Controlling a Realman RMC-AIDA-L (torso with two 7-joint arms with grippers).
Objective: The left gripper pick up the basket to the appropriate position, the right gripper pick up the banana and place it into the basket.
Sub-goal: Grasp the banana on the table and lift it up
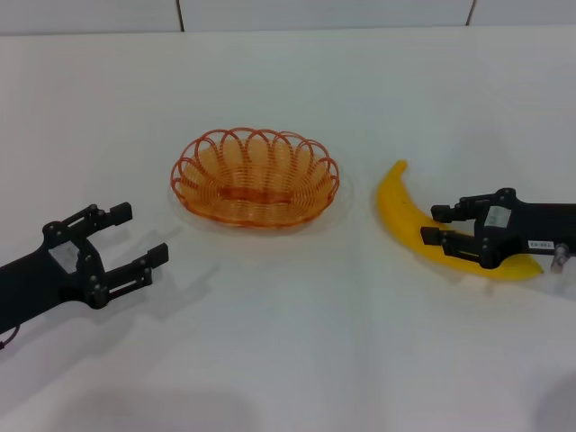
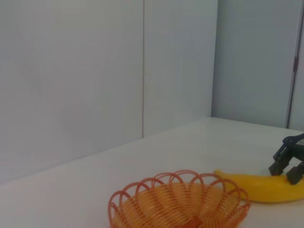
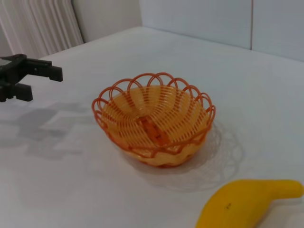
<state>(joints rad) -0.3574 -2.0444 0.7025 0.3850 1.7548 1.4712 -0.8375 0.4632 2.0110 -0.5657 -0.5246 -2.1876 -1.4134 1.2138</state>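
Note:
The orange wire basket (image 1: 209, 193) sits on the white table, in the middle. It also shows in the left wrist view (image 2: 156, 205) and the right wrist view (image 3: 183, 151). The yellow banana (image 1: 400, 205) lies on the table to the basket's right. It also shows in the left wrist view (image 2: 256, 187) and the right wrist view (image 3: 247, 204). My right gripper (image 1: 433, 225) is closed on the banana's middle; it also shows in the left wrist view (image 2: 285, 173). My left gripper (image 1: 141, 233) is open and empty, near and left of the basket and apart from it; it also shows in the right wrist view (image 3: 46, 84).
The white table (image 1: 297, 360) ends at a pale panelled wall (image 1: 315, 13) behind the basket. Nothing else stands on it.

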